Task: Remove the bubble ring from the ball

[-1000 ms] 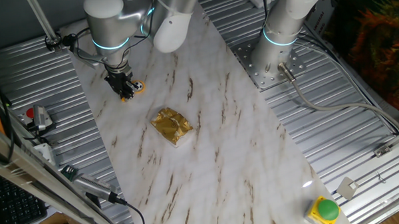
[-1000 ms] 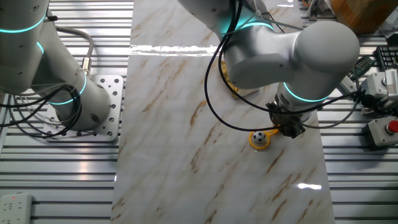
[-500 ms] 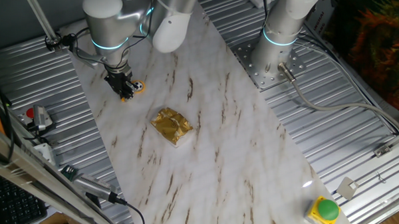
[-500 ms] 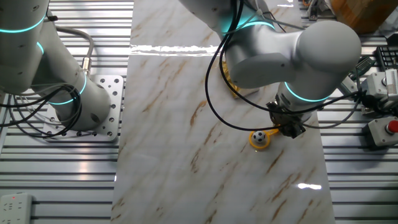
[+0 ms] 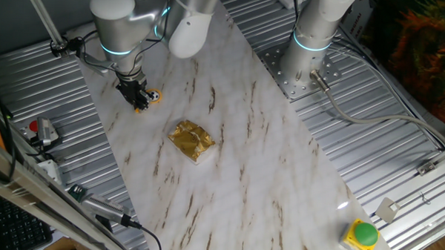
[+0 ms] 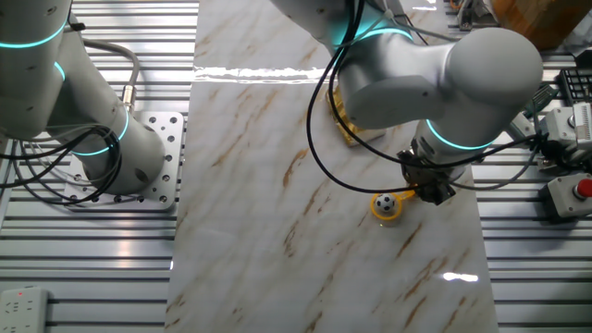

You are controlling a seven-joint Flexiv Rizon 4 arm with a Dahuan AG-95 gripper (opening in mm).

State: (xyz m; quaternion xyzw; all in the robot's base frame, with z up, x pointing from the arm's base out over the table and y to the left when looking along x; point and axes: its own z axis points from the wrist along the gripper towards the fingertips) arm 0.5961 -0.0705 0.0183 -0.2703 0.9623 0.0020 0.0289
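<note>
The orange-yellow bubble ring [image 6: 388, 212] lies on the marble table top with the tiny black-and-white ball [image 6: 382, 202] inside its hoop. Its short handle runs into my gripper [image 6: 418, 193], which stands low over the table just right of the hoop, with its fingers closed on the handle. In the one fixed view the gripper [image 5: 139, 100] is at the table's far left, the hoop and ball [image 5: 154, 96] just right of it, and the handle's tip shows below the fingers.
A crumpled gold foil packet [image 5: 191, 140] lies mid-table. A green button on a yellow box [image 5: 363, 235] sits at the lower right. A second arm's base [image 5: 306, 65] is bolted at the far side. A red-button box [image 6: 575, 190] stands off the table.
The gripper has held still. The ring and ball stay almost where they were.
</note>
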